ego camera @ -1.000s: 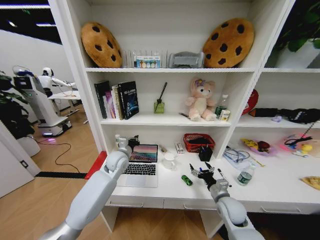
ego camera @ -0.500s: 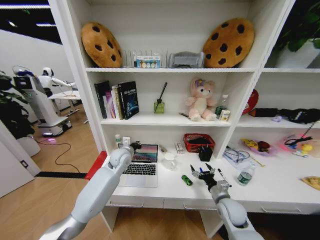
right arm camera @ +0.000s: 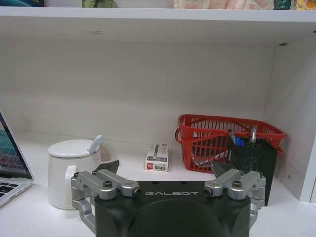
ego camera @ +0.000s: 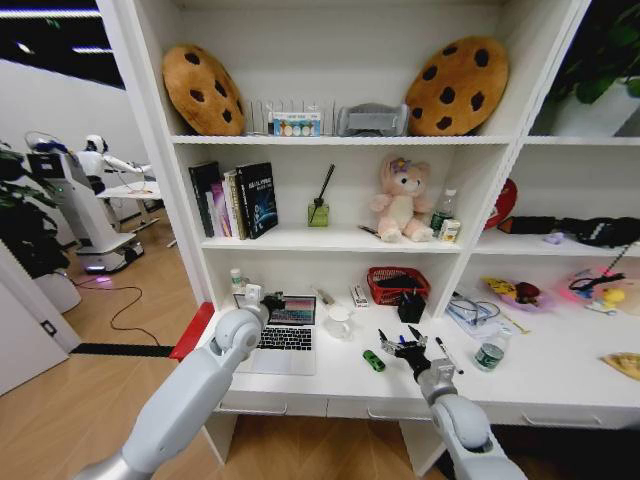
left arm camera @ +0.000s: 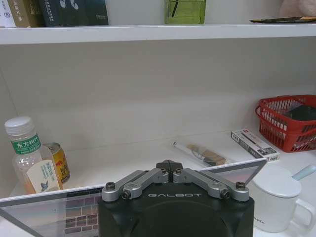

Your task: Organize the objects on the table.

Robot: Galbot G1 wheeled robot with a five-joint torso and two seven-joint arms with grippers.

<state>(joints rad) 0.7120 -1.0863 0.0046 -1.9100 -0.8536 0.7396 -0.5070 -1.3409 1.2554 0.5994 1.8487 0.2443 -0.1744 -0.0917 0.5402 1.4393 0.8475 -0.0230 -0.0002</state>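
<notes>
Two grippers are at the table (ego camera: 560,385), and your landmark is the laptop (ego camera: 285,335), open near its left end. Your left gripper (left arm camera: 169,167) sits at the top edge of the laptop's screen, fingers clenched together there; whether they pinch the lid I cannot tell. Your right gripper (ego camera: 403,345) hovers to the right of the laptop, fingers spread wide and empty, just beyond the small green item (ego camera: 373,360). Pushing the lid hard could slide the laptop into the white mug (ego camera: 338,321) beside it.
</notes>
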